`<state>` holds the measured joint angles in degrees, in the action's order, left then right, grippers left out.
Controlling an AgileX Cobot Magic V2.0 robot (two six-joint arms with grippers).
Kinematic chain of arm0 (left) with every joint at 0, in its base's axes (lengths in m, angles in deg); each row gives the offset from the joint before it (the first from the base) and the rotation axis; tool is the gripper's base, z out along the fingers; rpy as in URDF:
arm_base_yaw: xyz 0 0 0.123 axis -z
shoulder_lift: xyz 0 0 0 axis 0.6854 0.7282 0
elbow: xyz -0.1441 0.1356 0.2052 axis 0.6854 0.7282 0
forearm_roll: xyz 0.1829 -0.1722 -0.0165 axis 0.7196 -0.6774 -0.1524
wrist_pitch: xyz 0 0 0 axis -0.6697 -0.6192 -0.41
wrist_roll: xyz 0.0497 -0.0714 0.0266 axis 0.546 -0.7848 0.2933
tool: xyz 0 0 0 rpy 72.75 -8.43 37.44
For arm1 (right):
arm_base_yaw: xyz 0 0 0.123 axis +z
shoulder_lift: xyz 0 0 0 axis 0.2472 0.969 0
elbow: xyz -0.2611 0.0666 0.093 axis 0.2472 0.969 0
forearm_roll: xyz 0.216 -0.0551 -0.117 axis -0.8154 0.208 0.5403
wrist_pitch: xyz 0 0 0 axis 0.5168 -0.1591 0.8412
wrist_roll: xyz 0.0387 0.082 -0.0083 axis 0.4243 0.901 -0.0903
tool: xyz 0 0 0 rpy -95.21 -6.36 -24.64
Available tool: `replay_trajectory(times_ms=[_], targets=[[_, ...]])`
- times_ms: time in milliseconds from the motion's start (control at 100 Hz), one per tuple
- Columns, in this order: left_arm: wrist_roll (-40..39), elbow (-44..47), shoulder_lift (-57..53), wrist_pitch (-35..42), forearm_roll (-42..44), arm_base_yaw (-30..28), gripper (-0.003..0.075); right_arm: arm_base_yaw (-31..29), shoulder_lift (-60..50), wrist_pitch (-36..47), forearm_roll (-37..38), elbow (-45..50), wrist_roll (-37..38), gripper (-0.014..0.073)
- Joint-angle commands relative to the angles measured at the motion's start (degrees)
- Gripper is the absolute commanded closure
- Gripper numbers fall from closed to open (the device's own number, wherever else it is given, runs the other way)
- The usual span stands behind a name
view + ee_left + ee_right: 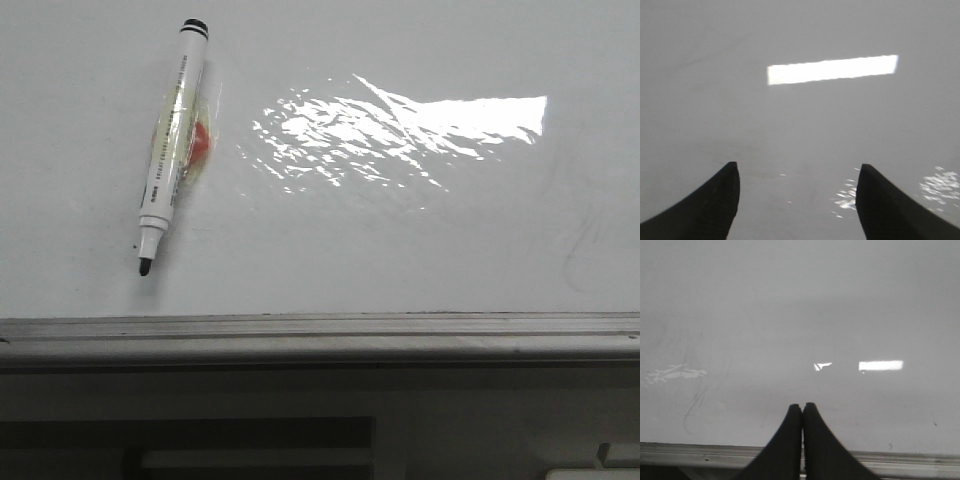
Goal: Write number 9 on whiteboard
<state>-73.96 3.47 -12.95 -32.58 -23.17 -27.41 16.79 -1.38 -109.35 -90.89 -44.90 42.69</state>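
The whiteboard (pixel 420 240) fills the front view, glossy white with a bright glare patch and faint grey smudges at the right. No drawn number 9 shows on it. A white marker (pixel 170 150) with a black cap end and its black tip uncapped lies on the board at the left, over a small orange and yellowish patch. My left gripper (pixel 797 170) is open and empty above bare board. My right gripper (pixel 802 407) is shut and empty, over the board just inside its grey frame edge (pixel 890 460). Neither gripper shows in the front view.
The board's grey metal frame edge (pixel 320 330) runs across the front view below the board. Beneath it are dark furniture parts (pixel 200 440). Faint grey smudge lines (pixel 695 395) mark the board in the right wrist view.
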Motion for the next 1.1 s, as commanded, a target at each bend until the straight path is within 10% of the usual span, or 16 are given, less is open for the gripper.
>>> replay_trajectory(times_ms=[0,460,1090], targets=[[0.0,-1.9,2.5,5.5,0.2,6.8,0.0262,0.3,1.1,5.0,0.5,-1.4,-0.1,0.0655],[-0.2,-1.9,24.5,18.4,-4.2,32.6,0.0262,0.3,1.1,5.0,0.5,-1.4,-0.1,0.0655],[-0.7,-1.9,38.5,26.2,-12.7,36.7,0.0321,0.3,1.1,5.0,0.5,-1.4,-0.1,0.0655]])
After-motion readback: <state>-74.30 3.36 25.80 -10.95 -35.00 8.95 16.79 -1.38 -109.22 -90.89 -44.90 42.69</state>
